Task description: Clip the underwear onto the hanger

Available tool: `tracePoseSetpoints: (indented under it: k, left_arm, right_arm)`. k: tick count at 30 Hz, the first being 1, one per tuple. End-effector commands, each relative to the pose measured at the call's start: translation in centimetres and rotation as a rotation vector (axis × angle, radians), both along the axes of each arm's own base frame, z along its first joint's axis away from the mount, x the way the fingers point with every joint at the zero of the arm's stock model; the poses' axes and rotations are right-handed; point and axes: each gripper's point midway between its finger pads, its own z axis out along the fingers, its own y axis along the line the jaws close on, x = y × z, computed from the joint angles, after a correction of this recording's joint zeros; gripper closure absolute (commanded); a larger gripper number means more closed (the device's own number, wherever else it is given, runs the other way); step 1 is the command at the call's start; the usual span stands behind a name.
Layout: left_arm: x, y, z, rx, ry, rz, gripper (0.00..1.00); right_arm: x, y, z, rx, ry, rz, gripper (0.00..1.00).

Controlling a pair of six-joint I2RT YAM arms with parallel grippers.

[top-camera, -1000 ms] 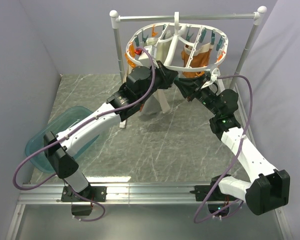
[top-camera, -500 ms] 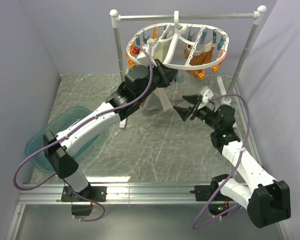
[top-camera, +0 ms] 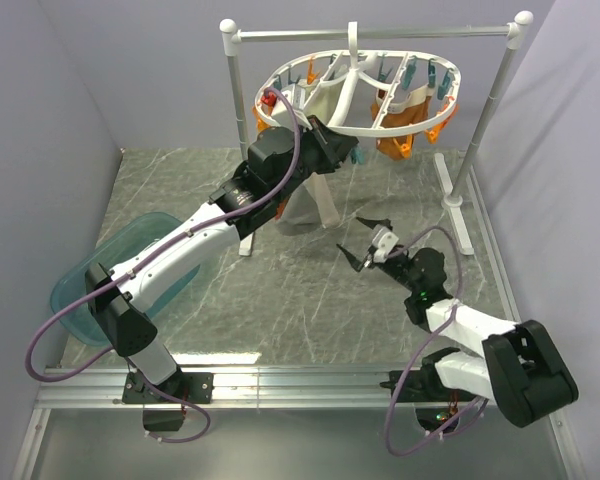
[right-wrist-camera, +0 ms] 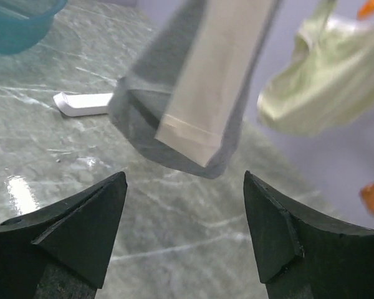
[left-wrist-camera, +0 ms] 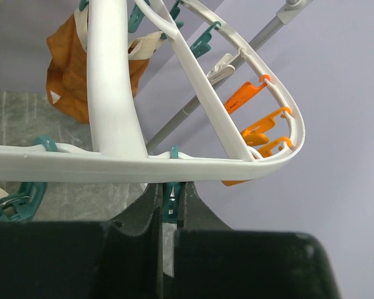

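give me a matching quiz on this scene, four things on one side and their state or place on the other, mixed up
Things:
1. left gripper
2. right gripper
3. underwear
4. tub

States or places:
a. open, holding nothing
b. teal, at the table's left edge
c. shut on a peg under the hanger's rim
d. hanging, cream and grey

Pairs: 1-c, 2-a, 3-d, 4-b

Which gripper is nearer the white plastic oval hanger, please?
Left. The left gripper pinches a teal peg at the hanger's rim; the right gripper sits lower, open, well clear of it.
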Motion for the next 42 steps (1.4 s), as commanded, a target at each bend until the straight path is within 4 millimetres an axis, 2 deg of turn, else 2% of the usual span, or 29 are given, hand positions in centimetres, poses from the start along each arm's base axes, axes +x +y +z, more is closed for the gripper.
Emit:
tracePoseSetpoints:
  k: [1, 2, 6, 13, 17, 18, 19, 20, 22, 24, 25, 26, 29, 35, 37, 40, 42]
  left_arm:
    - [0.4, 0.6, 3.3, -0.087, -0.032, 0.010, 1.00]
    - [0.4, 0.6, 3.3, -0.087, -0.032, 0.009, 1.00]
    - [0.4, 0.6, 3.4, -0.091, -0.033, 0.004, 1.00]
    - [0.3, 0.7, 3.6, -0.102, -0.029, -0.003, 1.00]
    - [0.0, 0.7, 3.9, -0.108, -0.029, -0.012, 1.00]
    - [0.0, 0.7, 3.3, -0.092, -0.013, -0.014, 1.00]
    - [0.0, 0.7, 3.4, -0.094, -0.013, -0.017, 1.00]
    - [0.0, 0.7, 3.5, -0.095, -0.014, -0.019, 1.00]
    - [0.0, 0.8, 3.6, -0.098, -0.014, -0.019, 1.00]
    - [0.0, 0.8, 3.9, -0.102, -0.017, -0.023, 1.00]
    - [-0.1, 0.7, 3.9, -0.100, -0.018, -0.025, 1.00]
    - [-0.2, 0.7, 4.2, -0.102, -0.022, -0.027, 1.00]
    - [-0.1, 0.8, 4.0, -0.092, -0.020, -0.022, 1.00]
    - [-0.2, 1.2, 3.7, -0.087, -0.019, -0.011, 1.00]
    - [-0.1, 1.2, 3.5, -0.088, -0.013, -0.011, 1.00]
    - [-0.2, 1.2, 3.6, -0.095, -0.020, -0.014, 1.00]
    - [-0.2, 1.1, 3.6, -0.092, -0.020, -0.019, 1.00]
  right_arm:
    - [-0.8, 1.2, 3.1, -0.044, -0.298, -0.012, 0.18]
    - [-0.6, 1.5, 2.2, -0.064, -0.296, -0.014, 0.18]
    - [-0.4, 2.6, 1.6, -0.111, -0.339, -0.006, 0.16]
    - [0.7, 2.7, 2.8, -0.158, -0.469, -0.045, 0.15]
    - [1.0, 3.3, 2.4, -0.219, -0.545, -0.030, 0.14]
    - [0.9, 3.4, 2.4, -0.241, -0.578, -0.024, 0.14]
    - [0.8, 3.4, 2.8, -0.237, -0.608, -0.025, 0.14]
    - [1.0, 3.6, 2.2, -0.250, -0.606, -0.019, 0.14]
    - [1.1, 3.9, 2.9, -0.252, -0.660, -0.018, 0.14]
    - [1.7, 4.2, 2.6, -0.263, -0.691, -0.027, 0.13]
    - [1.8, 4.1, 4.6, -0.229, -0.764, -0.062, 0.13]
    - [2.5, 4.2, 3.7, -0.232, -0.763, -0.075, 0.12]
    - [3.8, 4.2, 4.8, -0.236, -0.799, -0.125, 0.13]
    - [1.7, 3.9, 6.2, -0.194, -0.816, -0.097, 0.14]
    - [0.8, 3.4, 6.0, -0.183, -0.793, -0.091, 0.14]
    - [-0.7, 2.3, 7.4, -0.136, -0.793, -0.109, 0.15]
    - [-0.8, 1.7, 7.7, -0.111, -0.770, -0.134, 0.16]
